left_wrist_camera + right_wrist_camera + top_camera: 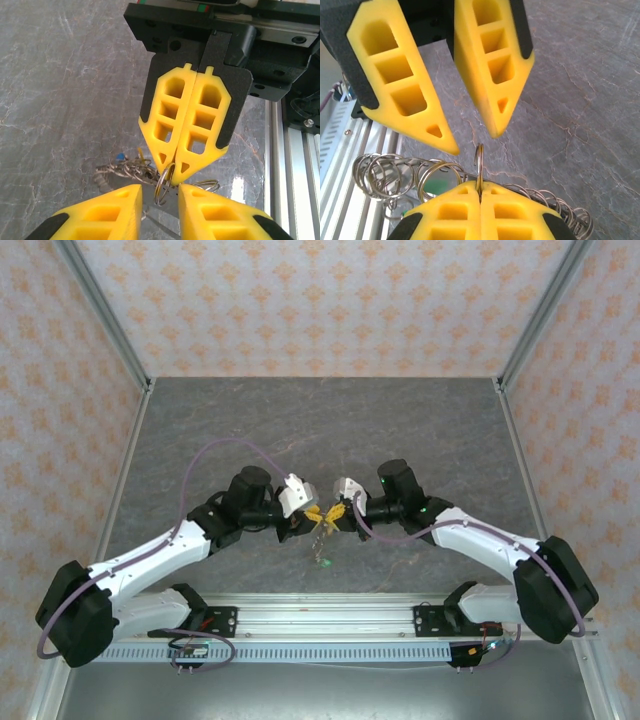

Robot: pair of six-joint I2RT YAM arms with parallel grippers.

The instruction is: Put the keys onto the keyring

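We see arms angled inward, tips meeting | right gripper (173,172) clamped on ring (479,165) | left gripper (474,141) slightly parted around it, not gripping.

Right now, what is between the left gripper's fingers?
A small metal ring, upright in the left gripper's gap, pinched by the shut right gripper; the left wrist view shows it.

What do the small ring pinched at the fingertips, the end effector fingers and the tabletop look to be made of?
Small ring: thin silvery metal wire, glossy, catching glints.
Fingers of the right end effector: matte yellow plastic with hollow cells and black backing.
Tabletop: grey, veined like stone, with a slight sheen; it may be a printed laminate.
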